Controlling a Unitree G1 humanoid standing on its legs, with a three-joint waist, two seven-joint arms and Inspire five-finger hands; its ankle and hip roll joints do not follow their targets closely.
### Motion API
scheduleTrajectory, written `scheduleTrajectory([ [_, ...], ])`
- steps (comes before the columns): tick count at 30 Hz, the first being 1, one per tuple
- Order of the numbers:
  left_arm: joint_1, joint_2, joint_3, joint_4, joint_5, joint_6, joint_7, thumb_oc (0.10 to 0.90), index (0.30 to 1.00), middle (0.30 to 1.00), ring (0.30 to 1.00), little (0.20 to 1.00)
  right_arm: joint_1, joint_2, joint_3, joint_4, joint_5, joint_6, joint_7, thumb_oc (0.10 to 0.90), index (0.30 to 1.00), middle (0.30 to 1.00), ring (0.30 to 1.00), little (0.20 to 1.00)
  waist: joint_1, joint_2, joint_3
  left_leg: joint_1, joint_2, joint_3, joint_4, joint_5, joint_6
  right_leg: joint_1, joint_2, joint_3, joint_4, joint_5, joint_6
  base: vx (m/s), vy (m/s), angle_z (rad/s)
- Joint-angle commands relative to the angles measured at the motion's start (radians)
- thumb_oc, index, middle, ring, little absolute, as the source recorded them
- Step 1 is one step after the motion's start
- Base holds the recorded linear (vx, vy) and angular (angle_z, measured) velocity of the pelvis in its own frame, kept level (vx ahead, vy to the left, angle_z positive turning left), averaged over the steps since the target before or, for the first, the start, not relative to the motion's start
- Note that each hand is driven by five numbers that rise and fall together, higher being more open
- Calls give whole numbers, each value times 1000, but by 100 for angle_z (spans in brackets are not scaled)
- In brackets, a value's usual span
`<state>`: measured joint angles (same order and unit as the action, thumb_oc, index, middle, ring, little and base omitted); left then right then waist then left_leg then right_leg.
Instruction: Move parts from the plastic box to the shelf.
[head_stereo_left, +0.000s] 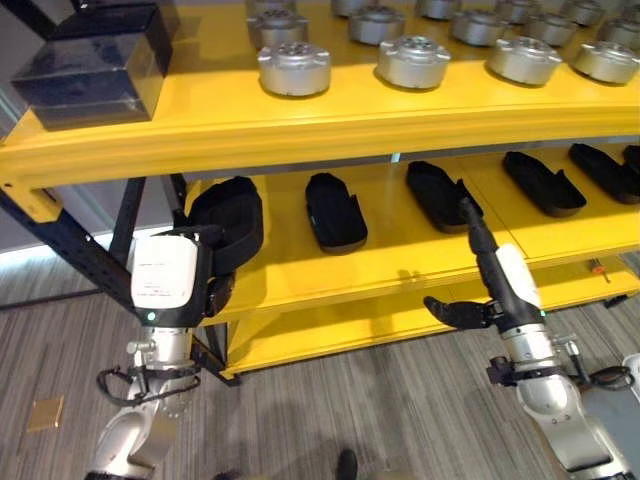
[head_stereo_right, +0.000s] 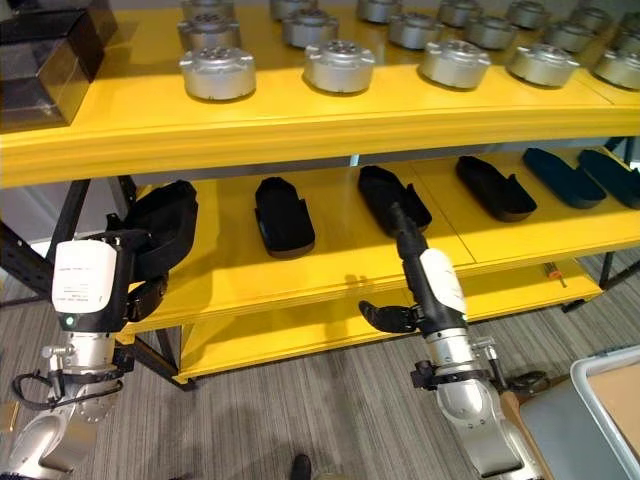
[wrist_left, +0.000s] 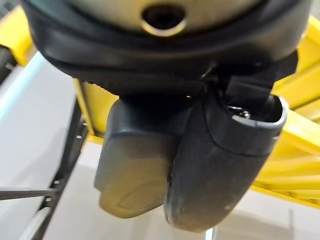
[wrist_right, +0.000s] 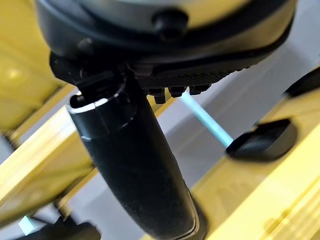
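1. Nearest, over the striped grey carpet (head_stereo_left: 400, 410), both hands are raised to the yellow shelf (head_stereo_left: 330, 125). A grey bin (head_stereo_right: 565, 435) sits at the bottom right. It might be the plastic box, but I can't tell.
2. The right hand (head_stereo_left: 505, 295) holds nothing. Its fingers are straight and point up at the front edge of the middle board (head_stereo_left: 400, 255), with the thumb sticking out sideways. I'd guess it's just parked there out of the way.
3. The left hand (head_stereo_left: 216, 292) is where the action is. Its fingers look wrapped round a black part (head_stereo_left: 232, 218) at the left end of the middle board, right by the front edge. My read is that it's setting the part down as the next one in the row, not yet let go.
4. Further along that board lie more black pieces (head_stereo_left: 335, 210), lengthwise front to back with gaps between them. They're matte, smooth and long, with rounded ends, a bit like shoe soles, and they look moulded and light. That neat spacing is probably why the held one goes at the left end.
5. Farthest, the top board carries round silver discs (head_stereo_left: 294, 68) in rows. They're metal, satin-finished and chunky, with small holes on top. A glossy dark box (head_stereo_left: 95, 65) sits at the left corner.
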<state>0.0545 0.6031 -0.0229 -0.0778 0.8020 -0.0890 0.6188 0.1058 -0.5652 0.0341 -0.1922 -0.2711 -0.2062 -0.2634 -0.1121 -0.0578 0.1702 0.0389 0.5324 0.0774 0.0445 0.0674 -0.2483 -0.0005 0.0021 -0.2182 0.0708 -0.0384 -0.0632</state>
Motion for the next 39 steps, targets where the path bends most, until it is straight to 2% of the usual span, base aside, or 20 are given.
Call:
scheduleTrajectory([
  [1, -52, 22, 40, -130, 32, 5, 66, 400, 300, 300, 300, 300, -5, -30, -33, -93, 7, -76, -47, 900, 1000, 1000, 1000, 1000, 15, 49, -110, 11, -216, 51, -91, 71, 87, 55, -66, 23, -109, 43, 150, 158, 135, 30],
  [2, -54, 25, 35, -117, 39, 10, 63, 400, 300, 300, 300, 300, 8, -15, -32, -99, 10, -76, -43, 900, 1000, 1000, 1000, 1000, 18, 46, -116, 44, -232, 66, -124, 66, 87, 69, -73, 21, -118, 50, 151, 156, 122, 41],
  [5, -76, 36, 20, -86, 50, 30, 50, 400, 300, 300, 300, 300, 6, -2, -11, -102, 3, -66, -31, 900, 1000, 1000, 1000, 1000, 19, 28, -110, 56, -258, 94, -128, 37, 93, 72, -86, 29, -131, 62, 164, 105, 85, 5],
  [8, -111, 39, -7, -41, 72, 64, 39, 400, 300, 300, 300, 300, -1, -1, 1, -107, 2, -61, -20, 900, 1000, 1000, 1000, 1000, 15, 15, -97, 51, -268, 107, -131, 25, 98, 54, -91, 42, -133, 70, 173, 21, 34, -7],
  [12, -147, 14, -36, 27, 89, 116, 9, 400, 300, 300, 300, 300, -2, -5, 9, -116, -6, -51, -6, 900, 1000, 1000, 1000, 1000, 3, 12, -66, 29, -273, 115, -132, 25, 99, 20, -95, 52, -129, 79, 178, -42, 20, -14],
  [16, -257, -11, -78, 182, 95, 202, -13, 400, 300, 300, 300, 300, -46, -22, 37, -111, -13, -33, -1, 900, 1000, 1000, 1000, 1000, -18, 10, -22, -9, -271, 123, -131, 36, 100, -40, -96, 69, -117, 95, 182, -94, 13, -6],
  [21, -388, -24, -136, 363, 90, 274, -42, 400, 300, 300, 300, 300, -68, -41, 58, -129, -1, -35, 17, 900, 1000, 1000, 1000, 1000, -42, 5, 23, -47, -273, 143, -126, 47, 100, -108, -98, 94, -94, 106, 185, -112, 24, -18],
  [29, -506, -19, -169, 449, 80, 303, -38, 400, 300, 300, 300, 300, -74, -60, 76, -157, 10, -40, 34, 900, 1000, 1000, 1000, 1000, -62, -13, 60, -78, -272, 162, -119, 54, 98, -164, -100, 119, -77, 116, 187, -41, 1, -9],
  [39, -578, 85, -245, 581, 102, 282, -33, 400, 300, 300, 300, 300, -84, -71, 97, -159, 29, -72, 28, 900, 1000, 1000, 1000, 1000, -69, -20, 86, -82, -269, 175, -105, 46, 98, -183, -97, 132, -56, 109, 190, 5, -1, -1],
])
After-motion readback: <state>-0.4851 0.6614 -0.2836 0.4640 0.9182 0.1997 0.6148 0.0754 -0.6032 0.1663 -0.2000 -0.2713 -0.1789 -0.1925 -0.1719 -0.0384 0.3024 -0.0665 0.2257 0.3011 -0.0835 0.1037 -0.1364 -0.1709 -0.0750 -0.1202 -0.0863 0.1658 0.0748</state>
